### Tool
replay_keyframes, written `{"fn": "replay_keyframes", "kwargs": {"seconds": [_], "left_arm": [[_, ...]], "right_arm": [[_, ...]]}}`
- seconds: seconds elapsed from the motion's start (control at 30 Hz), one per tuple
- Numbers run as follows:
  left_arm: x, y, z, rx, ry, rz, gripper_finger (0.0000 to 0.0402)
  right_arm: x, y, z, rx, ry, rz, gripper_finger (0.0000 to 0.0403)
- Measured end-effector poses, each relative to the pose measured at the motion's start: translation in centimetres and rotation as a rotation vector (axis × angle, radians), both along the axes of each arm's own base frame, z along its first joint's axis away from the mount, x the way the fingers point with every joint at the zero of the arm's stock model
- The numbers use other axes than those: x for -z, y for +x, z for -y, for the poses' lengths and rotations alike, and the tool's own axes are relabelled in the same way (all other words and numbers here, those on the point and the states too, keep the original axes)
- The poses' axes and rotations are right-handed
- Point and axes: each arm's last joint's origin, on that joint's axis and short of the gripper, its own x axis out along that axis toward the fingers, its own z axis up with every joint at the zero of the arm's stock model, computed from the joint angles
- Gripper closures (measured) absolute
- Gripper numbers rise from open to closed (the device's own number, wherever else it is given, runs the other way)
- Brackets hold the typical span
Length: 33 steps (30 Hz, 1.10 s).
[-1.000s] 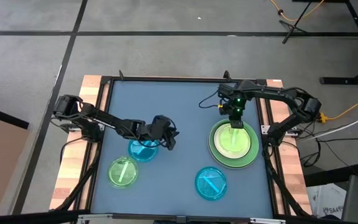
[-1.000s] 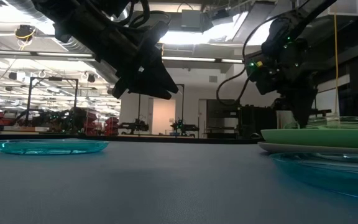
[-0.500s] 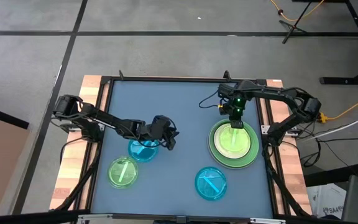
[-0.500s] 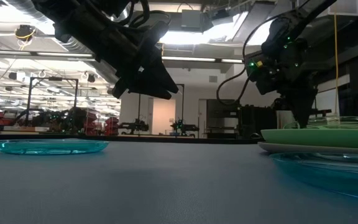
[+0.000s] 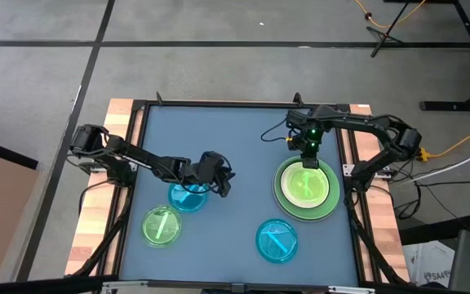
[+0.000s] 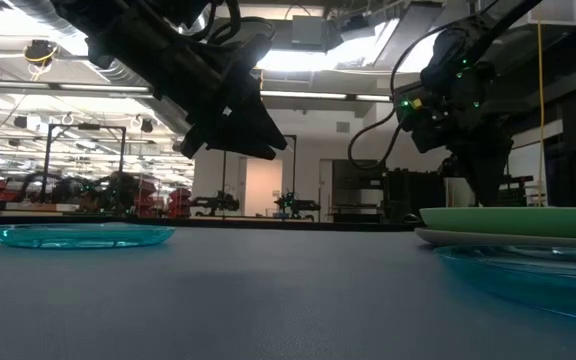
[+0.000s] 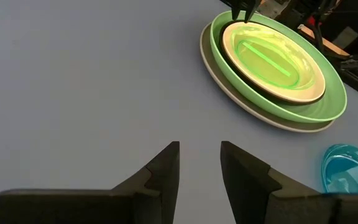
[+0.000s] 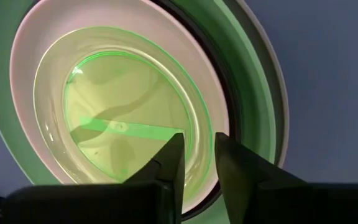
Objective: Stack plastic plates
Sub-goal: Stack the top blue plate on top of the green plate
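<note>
At the table's right a stack of plastic plates [image 5: 306, 189] rests flat: grey at the bottom, then light green [image 8: 257, 93], black, white [image 8: 23, 87], and a small translucent green plate [image 8: 123, 106] on top. My right gripper [image 8: 199, 158] hovers over the stack's far rim, pointing steeply down, its fingers slightly open and holding nothing. My left gripper [image 7: 199, 158] stands open above the table's middle, beside a small blue plate [image 5: 188, 197] that lies flat.
A small translucent green plate [image 5: 161, 226] lies near the front left. A second small blue plate [image 5: 277, 240] lies near the front, just in front of the stack. Bare blue table surface [image 5: 235, 139] stretches across the far half.
My right gripper has opened a little and let go of the small green plate. The plate's rim had stood raised above the stack; it has dropped, and the plate now lies flat inside the white plate. Neither arm has shifted.
</note>
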Motion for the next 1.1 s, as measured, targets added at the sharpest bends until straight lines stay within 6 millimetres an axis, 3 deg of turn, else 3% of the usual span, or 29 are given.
{"fn": "replay_keyframes", "kwargs": {"seconds": [0.23, 0.43, 0.87, 1.1], "left_arm": [[0.0, 0.0, -0.3, -0.009, 0.002, -0.001, 0.0292], [-0.2, 0.2, -1.3, -0.027, 0.024, -0.002, 0.0292], [-4.3, 2.5, -4.8, -0.041, 0.130, 0.065, 0.0292], [-6.0, 2.9, -5.8, -0.036, 0.121, -0.072, 0.0292]], "right_arm": [[-0.1, -0.1, -0.1, -0.004, 0.006, -0.009, 0.0327], [-1.6, -0.9, -0.5, -0.004, -0.022, 0.035, 0.0328], [-6.8, -3.4, -2.2, 0.095, -0.166, 0.271, 0.0329], [-8.9, -3.8, -2.4, 0.201, -0.238, 0.441, 0.0329]]}}
